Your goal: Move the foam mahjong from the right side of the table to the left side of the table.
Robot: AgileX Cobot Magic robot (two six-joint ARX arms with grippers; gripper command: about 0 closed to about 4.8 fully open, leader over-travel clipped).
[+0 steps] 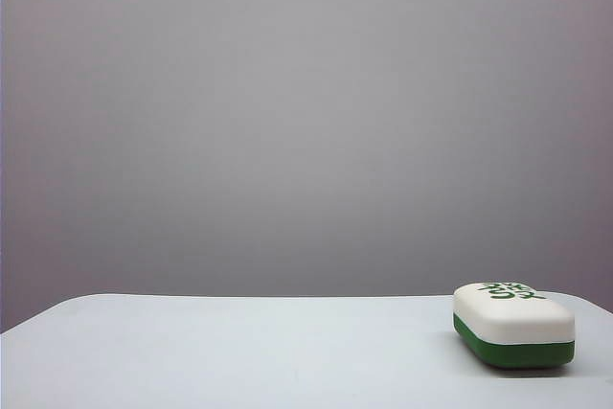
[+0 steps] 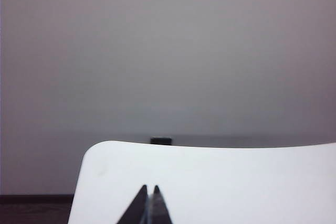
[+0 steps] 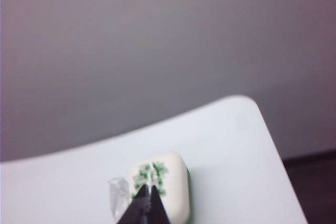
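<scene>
The foam mahjong [image 1: 513, 325] lies flat on the right side of the white table [image 1: 239, 352], its white top with green characters up and its dark green base down. Neither gripper shows in the exterior view. In the right wrist view my right gripper [image 3: 149, 187] is shut, its tips together over the foam mahjong [image 3: 168, 184], holding nothing. In the left wrist view my left gripper [image 2: 149, 188] is shut and empty above a bare table [image 2: 220, 177] near a rounded corner.
A small clear, shiny patch [image 3: 118, 195] shows at my right gripper's fingers. A dark small object [image 2: 160, 140] sits beyond the table's far edge. The table's rounded corner [image 3: 247, 103] and a dark floor [image 3: 315, 182] lie past the tile.
</scene>
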